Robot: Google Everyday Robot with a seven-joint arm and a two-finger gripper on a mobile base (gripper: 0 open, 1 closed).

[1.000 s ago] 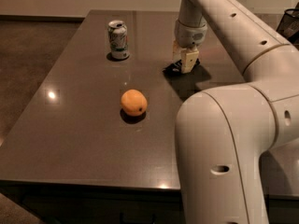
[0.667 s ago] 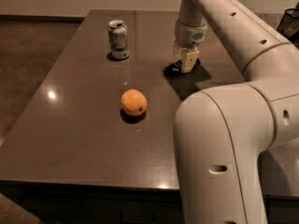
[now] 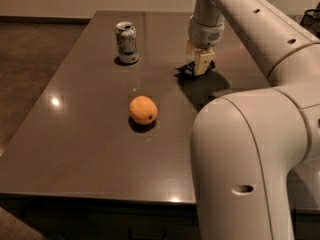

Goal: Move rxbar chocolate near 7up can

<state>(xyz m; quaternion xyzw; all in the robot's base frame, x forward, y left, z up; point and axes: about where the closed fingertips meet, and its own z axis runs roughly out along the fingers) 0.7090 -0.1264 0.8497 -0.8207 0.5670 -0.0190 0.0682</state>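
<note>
The gripper (image 3: 200, 66) is down at table level, to the right of the can (image 3: 127, 43) as the camera sees it and well apart from it. Its tip sits on or right at the bar (image 3: 184, 72). The jaws are clamped on the bar. The bar shows as a dark flat shape poking out from under the gripper on the side facing the can, and it appears to be just off the table (image 3: 75, 149). It is a little nearer the camera than the can. The orange (image 3: 143, 109) lies nearer the camera than the can, slightly to its right, off the straight line from bar to can.

I judge the step in hand to be the grasp: the bar is gripped and just starting to lift. The next move calls for a firm hold and a little more lift, then a sideways run toward the can. It should stop just beside the can without knocking it over.

Against the earlier frames almost nothing differs. The gripper stands at the same spot relative to the can, and the bar has risen slightly; orange and can have not shifted.
</note>
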